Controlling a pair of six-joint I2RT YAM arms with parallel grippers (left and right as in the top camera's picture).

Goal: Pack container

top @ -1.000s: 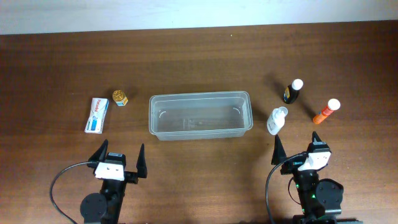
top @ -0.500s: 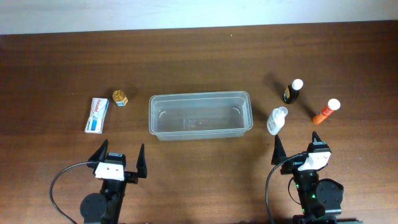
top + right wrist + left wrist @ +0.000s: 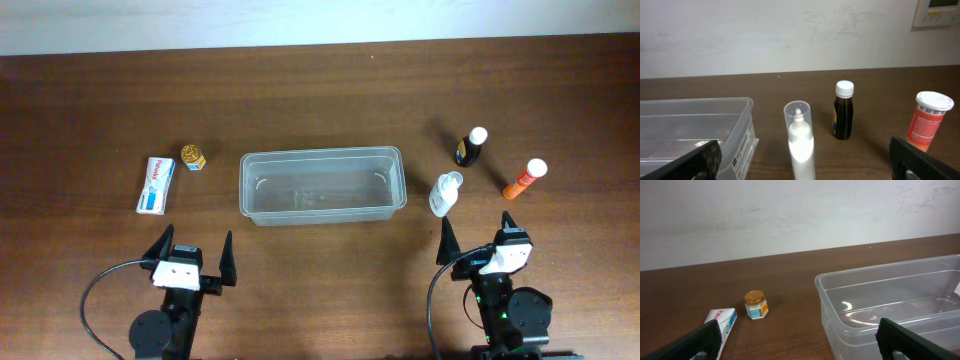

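Observation:
The clear plastic container (image 3: 321, 186) stands empty at the table's middle; it also shows in the left wrist view (image 3: 900, 305) and the right wrist view (image 3: 690, 130). Left of it lie a white-and-blue box (image 3: 155, 184) (image 3: 722, 325) and a small gold-lidded jar (image 3: 193, 157) (image 3: 756, 305). Right of it stand a white spray bottle (image 3: 446, 194) (image 3: 800, 142), a dark bottle with a white cap (image 3: 471, 146) (image 3: 843, 110) and an orange bottle with a white cap (image 3: 525, 179) (image 3: 929, 120). My left gripper (image 3: 192, 252) and right gripper (image 3: 478, 229) are open and empty near the front edge.
A pale wall runs behind the table's far edge (image 3: 320, 45). Bare wood lies between the grippers and the objects.

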